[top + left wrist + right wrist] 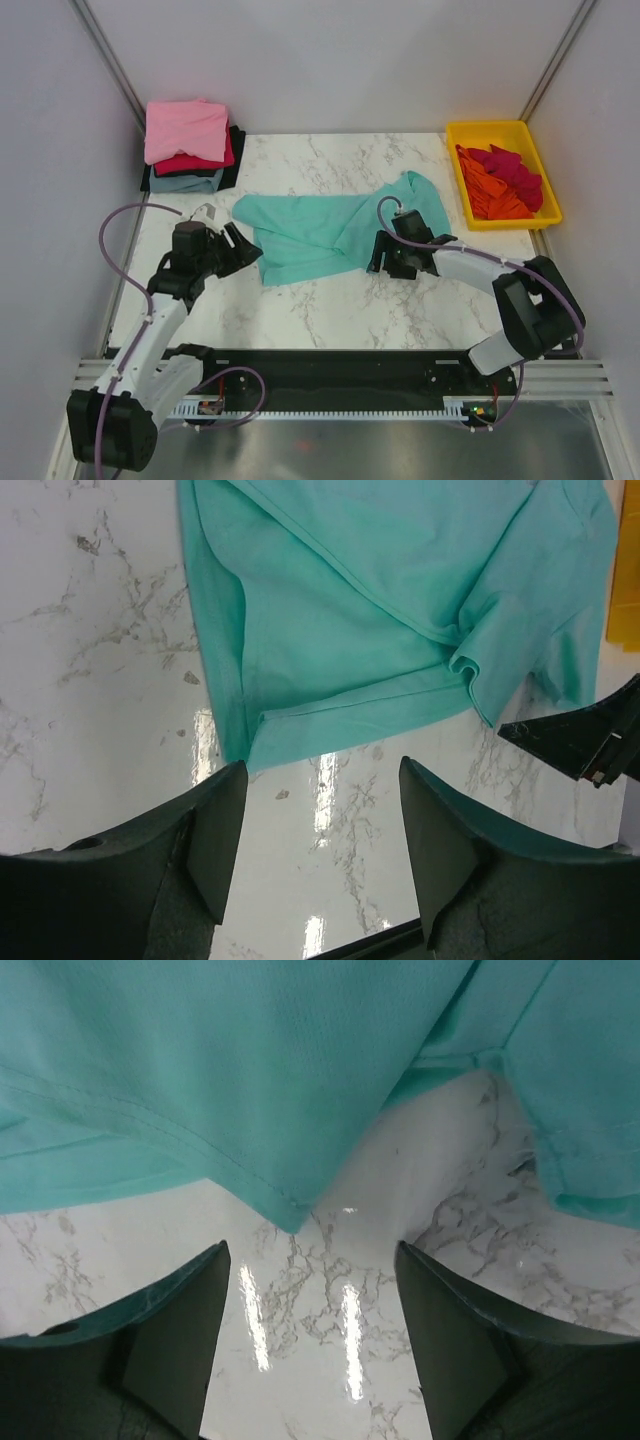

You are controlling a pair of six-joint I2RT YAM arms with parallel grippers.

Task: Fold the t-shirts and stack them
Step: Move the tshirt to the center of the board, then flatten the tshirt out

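Note:
A teal-green t-shirt (330, 232) lies spread and partly folded on the marble table (330, 310). It also fills the top of the left wrist view (380, 610) and the right wrist view (250, 1070). My left gripper (243, 252) is open and empty just left of the shirt's near left corner (245, 755). My right gripper (382, 262) is open and empty at the shirt's near right corner (290, 1215). A stack of folded t-shirts, pink on top (186, 130) over crimson, grey-blue and black, sits at the far left.
A yellow tray (490, 133) at the far right holds loose red and orange shirts (505, 182). White walls close in the table on three sides. The right gripper's dark tip shows at the right edge of the left wrist view (585, 740).

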